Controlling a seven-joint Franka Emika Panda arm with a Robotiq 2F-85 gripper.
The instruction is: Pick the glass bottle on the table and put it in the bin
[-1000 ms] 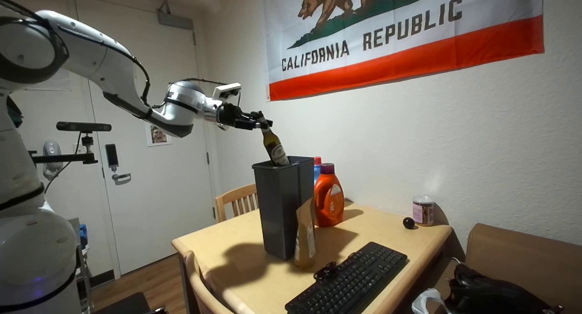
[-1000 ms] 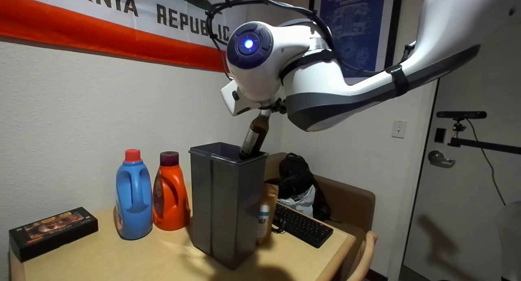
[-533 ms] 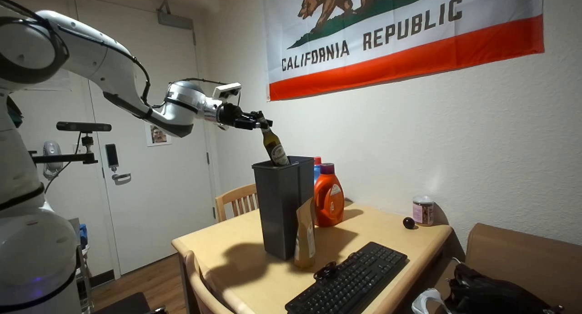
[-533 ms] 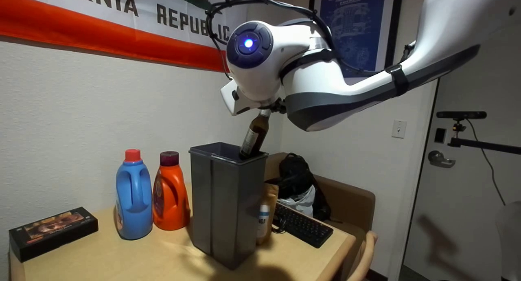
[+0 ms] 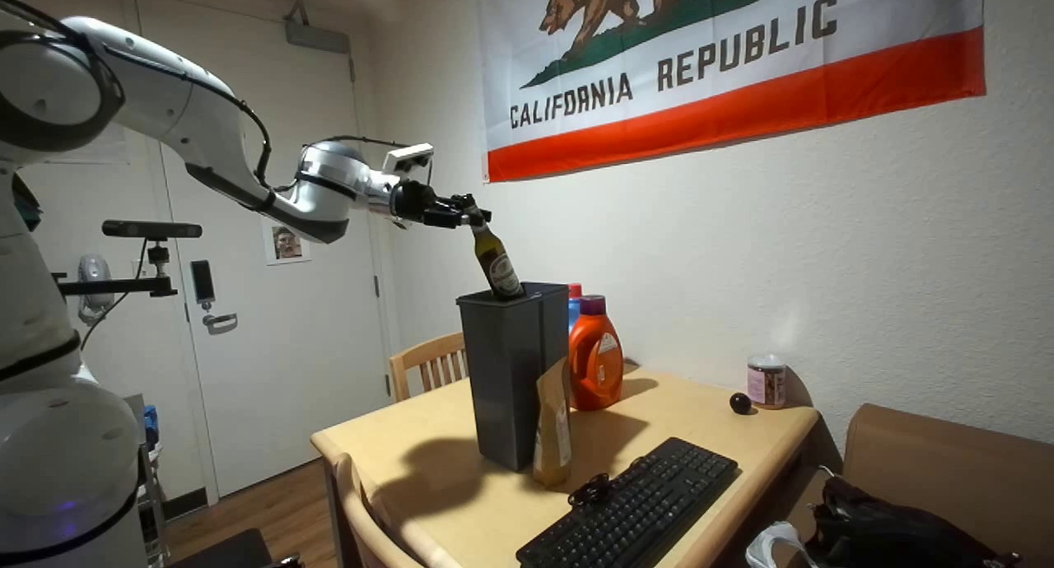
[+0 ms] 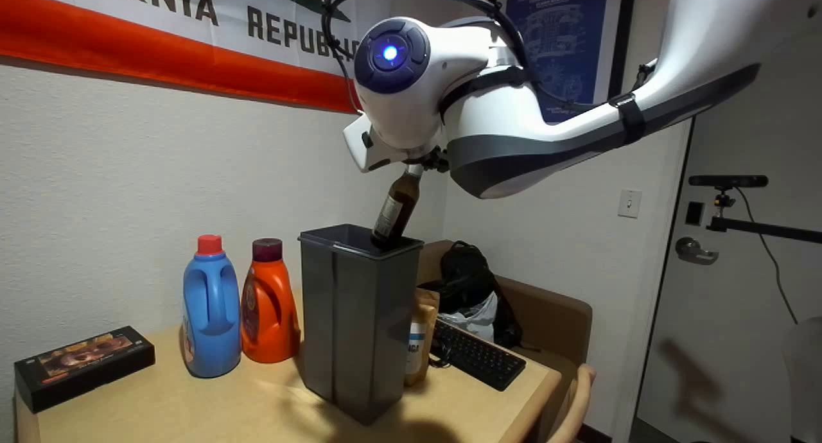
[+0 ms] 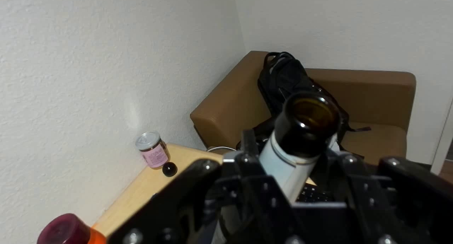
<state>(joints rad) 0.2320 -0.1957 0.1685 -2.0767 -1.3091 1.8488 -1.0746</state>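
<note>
The glass bottle point(image 5: 496, 263), dark brown with a pale label, hangs tilted over the bin point(image 5: 502, 379) in both exterior views. Its base is at the bin's opening, near the rim; how deep it reaches is hard to tell. My gripper point(image 5: 476, 217) is shut on the bottle's neck. In the wrist view the gripper point(image 7: 288, 155) has a finger on each side of the white-wrapped neck, and the bottle's point(image 7: 307, 131) open mouth sticks up above them. In an exterior view the arm hides the gripper above the bottle point(image 6: 397, 208). The tall dark grey bin point(image 6: 350, 327) stands upright on the tan table point(image 6: 192, 404).
An orange jug point(image 6: 270, 308) and a blue jug point(image 6: 212, 314) stand beside the bin. A tan pouch point(image 5: 552, 436) stands close against it. A keyboard point(image 5: 634, 502), a jar point(image 5: 767, 383), a dark ball point(image 5: 740, 403) and a black box point(image 6: 83, 366) are on the table.
My gripper and the bottle have risen slightly and shifted a little left in both exterior views over the last half second. The bottle stays gripped. The bin has not moved.
</note>
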